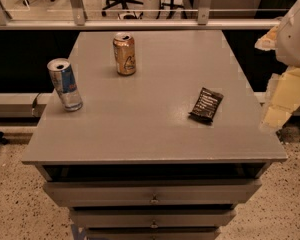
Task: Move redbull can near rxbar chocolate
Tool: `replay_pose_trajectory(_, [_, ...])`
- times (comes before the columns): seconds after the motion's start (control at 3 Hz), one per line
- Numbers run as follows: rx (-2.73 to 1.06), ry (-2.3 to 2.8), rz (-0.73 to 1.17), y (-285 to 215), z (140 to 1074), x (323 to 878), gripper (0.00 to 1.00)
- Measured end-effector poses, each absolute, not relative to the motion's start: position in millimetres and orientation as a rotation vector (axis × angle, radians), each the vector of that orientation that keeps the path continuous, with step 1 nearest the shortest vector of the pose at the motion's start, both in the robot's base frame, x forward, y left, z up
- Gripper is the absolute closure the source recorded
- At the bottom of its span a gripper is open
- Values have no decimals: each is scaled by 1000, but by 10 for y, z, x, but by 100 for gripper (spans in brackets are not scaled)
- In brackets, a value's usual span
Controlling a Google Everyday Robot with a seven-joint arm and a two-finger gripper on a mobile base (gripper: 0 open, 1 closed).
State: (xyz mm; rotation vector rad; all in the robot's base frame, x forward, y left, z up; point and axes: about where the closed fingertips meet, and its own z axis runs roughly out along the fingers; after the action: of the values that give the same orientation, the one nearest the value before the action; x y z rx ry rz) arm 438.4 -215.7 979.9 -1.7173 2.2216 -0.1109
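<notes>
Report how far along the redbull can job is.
Nothing is done yet: the redbull can stands at the table's left edge, the rxbar chocolate lies far off on the right. Nothing is in hand: the gripper sits beyond the table's right side. Left: reach, grasp, carry the can across, set it beside the bar.

Standing at 9 o'clock of tabletop (140, 134), close to left edge: redbull can (65, 84). Standing at 11 o'clock, well apart from it: gold can (124, 53). Lying flat at 3 o'clock: rxbar chocolate (206, 105). Running open from redbull can to rxbar chocolate: wide centre strip. Leaving passable gap between both cans. Hanging beyond right edge at 3 o'clock, near rxbar chocolate: gripper (282, 101). Bounding far side at 12 o'clock: rail (140, 23).
</notes>
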Motion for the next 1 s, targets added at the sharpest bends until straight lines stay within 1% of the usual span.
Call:
replay_pose_trajectory(0.67, [-1712, 2197, -140, -2207, 9950, 4421, 0])
replay_pose_trajectory(1.0, [-1734, 2137, -79, -1979, 9883, 4548, 0])
